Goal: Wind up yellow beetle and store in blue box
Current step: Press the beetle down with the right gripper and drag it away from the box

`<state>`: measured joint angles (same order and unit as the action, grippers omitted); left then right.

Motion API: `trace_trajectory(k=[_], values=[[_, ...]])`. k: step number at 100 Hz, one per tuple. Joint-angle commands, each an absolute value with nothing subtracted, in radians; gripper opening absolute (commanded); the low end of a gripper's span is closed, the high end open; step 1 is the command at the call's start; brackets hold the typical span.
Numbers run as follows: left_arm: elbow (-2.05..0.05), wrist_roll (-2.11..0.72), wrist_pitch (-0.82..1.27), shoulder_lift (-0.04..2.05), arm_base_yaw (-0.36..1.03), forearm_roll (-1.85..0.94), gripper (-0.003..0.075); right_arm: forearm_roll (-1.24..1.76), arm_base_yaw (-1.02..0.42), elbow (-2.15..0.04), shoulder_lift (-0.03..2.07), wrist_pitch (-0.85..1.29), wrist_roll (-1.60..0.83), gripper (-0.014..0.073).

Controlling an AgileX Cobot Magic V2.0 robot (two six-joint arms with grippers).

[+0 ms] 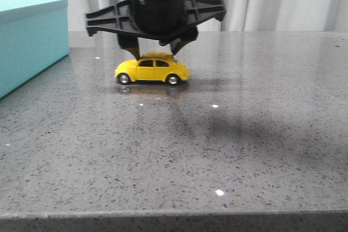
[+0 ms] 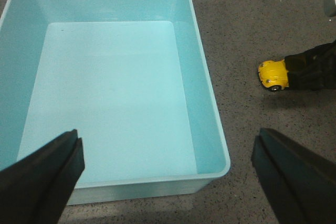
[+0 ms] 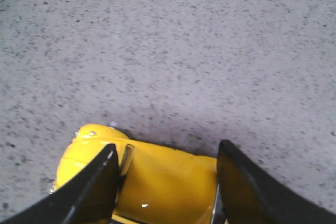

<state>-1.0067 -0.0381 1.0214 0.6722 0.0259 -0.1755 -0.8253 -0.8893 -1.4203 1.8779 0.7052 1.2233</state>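
1. Right claw (image 1: 156,50) hangs tilted over the yellow beetle (image 1: 152,70), fingers straddling the roof, one on each side. In the right wrist view the fingers (image 3: 92,182) flank the roof with the gap about car-body wide; can't tell if the pads actually press the paint yet.
2. Left claw (image 2: 168,171) is spread wide, holding nothing, hovering above the blue box (image 2: 210,129), which is open on top and bare inside.
3. Beetle sits on all four wheels on the worktop (image 1: 244,134), toward the far edge, roughly mid-width; box at the far-left corner, well apart from the car.
4. Risk: glossy rounded roof, so a high pinch could squirt the car out or let it roll away on its wheels.
5. Risk: winding likely means dragging it backward, and a loose hold would let the wheels skid instead of loading the spring.
6. Risk: left claw parked over the box could block the drop-off.
7. Room: wide bare worktop toward the near and right edges; near edge is far from the car.
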Motion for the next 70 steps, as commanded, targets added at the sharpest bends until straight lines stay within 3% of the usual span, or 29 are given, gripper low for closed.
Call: trace_trajectory(k=[1,70], values=[[-1.038,-0.037,0.958,0.678,0.031,-0.188,0.0628,-0.815,-0.858,-1.366,1.834,0.761,1.2,0.0419],[-1.038,-0.037,0.958,0.678,0.031,-0.188,0.0627,-0.877,-0.696,-1.046,1.605,0.705,1.2,0.0419]])
